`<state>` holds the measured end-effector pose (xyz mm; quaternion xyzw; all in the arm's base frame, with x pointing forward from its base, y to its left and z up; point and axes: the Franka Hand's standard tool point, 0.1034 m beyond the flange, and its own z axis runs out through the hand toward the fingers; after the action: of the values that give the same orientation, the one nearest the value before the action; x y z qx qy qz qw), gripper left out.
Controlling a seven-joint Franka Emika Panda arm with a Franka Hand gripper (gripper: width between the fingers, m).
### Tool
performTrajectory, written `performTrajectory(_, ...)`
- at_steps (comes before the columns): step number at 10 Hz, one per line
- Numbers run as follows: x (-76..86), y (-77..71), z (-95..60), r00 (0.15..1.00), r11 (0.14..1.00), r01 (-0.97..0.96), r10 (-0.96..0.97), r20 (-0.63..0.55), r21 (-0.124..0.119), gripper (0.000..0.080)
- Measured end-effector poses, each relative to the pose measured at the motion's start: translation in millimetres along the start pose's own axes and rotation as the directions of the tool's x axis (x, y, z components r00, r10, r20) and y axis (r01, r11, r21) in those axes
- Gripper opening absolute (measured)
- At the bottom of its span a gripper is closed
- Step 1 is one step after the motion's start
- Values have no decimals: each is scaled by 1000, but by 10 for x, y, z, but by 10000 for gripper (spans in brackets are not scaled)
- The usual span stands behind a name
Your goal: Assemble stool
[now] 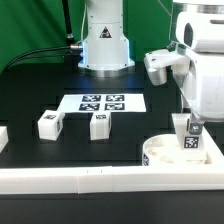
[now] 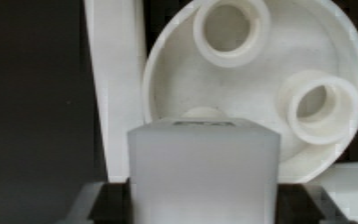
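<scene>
Now gripper (image 1: 187,129) clamped on upright leg (image 1: 189,142) over seat disc (image 1: 158,153); second leg (image 1: 50,124), third leg (image 1: 98,125) near marker board (image 1: 102,101)

Bare table (image 1: 128,132) open between loose leg (image 1: 99,124) and seat disc (image 1: 155,151), border rail (image 1: 90,181) just beside disc, held leg (image 1: 190,137) over it

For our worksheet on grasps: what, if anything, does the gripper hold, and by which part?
The gripper holds one stool leg, by its upper end.
</scene>
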<state>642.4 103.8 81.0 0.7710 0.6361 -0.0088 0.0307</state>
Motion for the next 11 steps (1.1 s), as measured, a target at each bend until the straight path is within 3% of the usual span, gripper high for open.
performTrajectory(4,-6,-33,7,878,878,-478,478,4,18,340)
performTrajectory(5,2,-47,9,779,779,-627,627,6,21,340)
performTrajectory(11,13,-56,11,458,457,-889,889,16,18,340)
